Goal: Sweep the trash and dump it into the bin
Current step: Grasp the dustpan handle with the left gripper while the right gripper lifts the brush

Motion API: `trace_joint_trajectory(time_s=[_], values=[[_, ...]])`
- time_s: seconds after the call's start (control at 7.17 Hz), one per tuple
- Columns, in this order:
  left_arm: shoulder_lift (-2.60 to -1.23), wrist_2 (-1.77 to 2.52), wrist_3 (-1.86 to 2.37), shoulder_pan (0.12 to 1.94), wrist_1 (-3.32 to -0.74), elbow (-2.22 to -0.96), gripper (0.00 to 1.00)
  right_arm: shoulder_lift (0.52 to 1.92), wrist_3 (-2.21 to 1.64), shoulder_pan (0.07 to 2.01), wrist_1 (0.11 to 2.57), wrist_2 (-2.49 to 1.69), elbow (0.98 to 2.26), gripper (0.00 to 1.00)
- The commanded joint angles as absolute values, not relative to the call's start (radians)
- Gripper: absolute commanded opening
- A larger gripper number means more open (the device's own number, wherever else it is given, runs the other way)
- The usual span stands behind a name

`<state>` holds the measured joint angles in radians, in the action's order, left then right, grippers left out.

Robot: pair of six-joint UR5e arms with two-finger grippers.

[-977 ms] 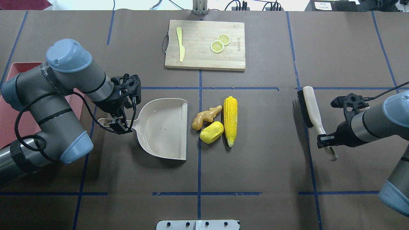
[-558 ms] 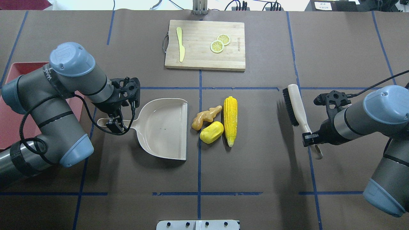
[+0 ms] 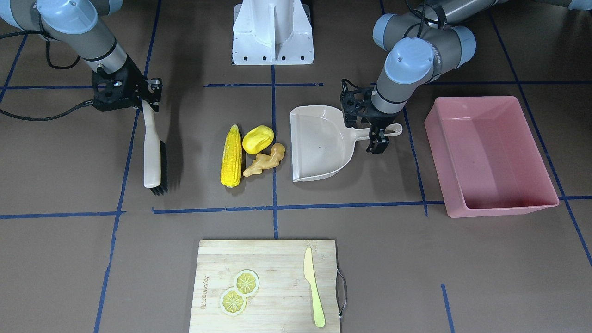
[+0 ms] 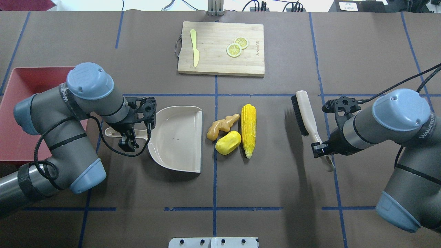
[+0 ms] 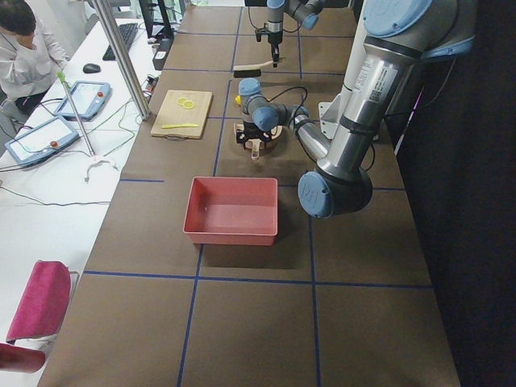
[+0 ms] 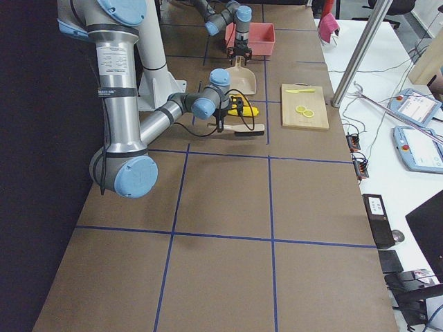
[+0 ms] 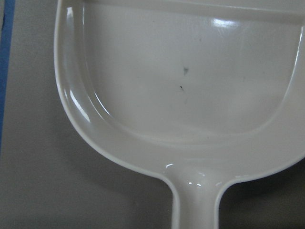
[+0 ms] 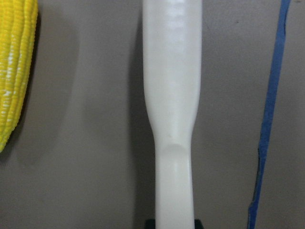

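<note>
The trash lies mid-table: a yellow corn cob (image 4: pixel 248 130), a yellow rounded lump (image 4: pixel 228 142) and a tan ginger root (image 4: pixel 222 126), just right of the mouth of the beige dustpan (image 4: pixel 179 137). My left gripper (image 4: pixel 126 139) is open over the dustpan's handle; the pan rests flat and fills the left wrist view (image 7: pixel 181 95). My right gripper (image 4: pixel 322 150) is shut on the handle of a cream brush (image 4: pixel 305 113), bristles facing the corn, a short way to its right. The pink bin (image 3: pixel 490 152) stands beyond the dustpan at the far left and holds nothing.
A wooden cutting board (image 4: pixel 220 48) at the table's far side carries a pale yellow knife (image 4: pixel 194 46) and two lemon slices (image 4: pixel 237 47). Blue tape lines cross the brown table cover. The left arm's elbow hangs over the bin (image 4: pixel 17 89).
My right gripper has carried the brush leftward toward the corn. My left arm has shifted its elbow and wrist toward the pan; the dustpan and trash have not moved.
</note>
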<state>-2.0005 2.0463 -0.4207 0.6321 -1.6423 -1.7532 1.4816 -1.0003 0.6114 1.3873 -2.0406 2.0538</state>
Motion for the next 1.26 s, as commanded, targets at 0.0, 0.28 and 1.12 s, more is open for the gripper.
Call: trace_joint_trajectory(time_s=[0.0,0.28,1.12], values=[[-2.000,2.045,-0.417,0.615,-1.640,-1.744,0.81,1.457,-1.003,0.569,1.402,-2.034,2.046,0.00],[-2.003,2.046,-0.414,0.609,-1.640,-1.737,0.55,1.417,-1.005,0.551,1.405,-2.017,2.028,0.00],[-2.039,2.042,-0.405,0.600,-1.583,-1.738,0.14,1.382,-1.103,0.520,1.405,-2.020,2.023,0.00]])
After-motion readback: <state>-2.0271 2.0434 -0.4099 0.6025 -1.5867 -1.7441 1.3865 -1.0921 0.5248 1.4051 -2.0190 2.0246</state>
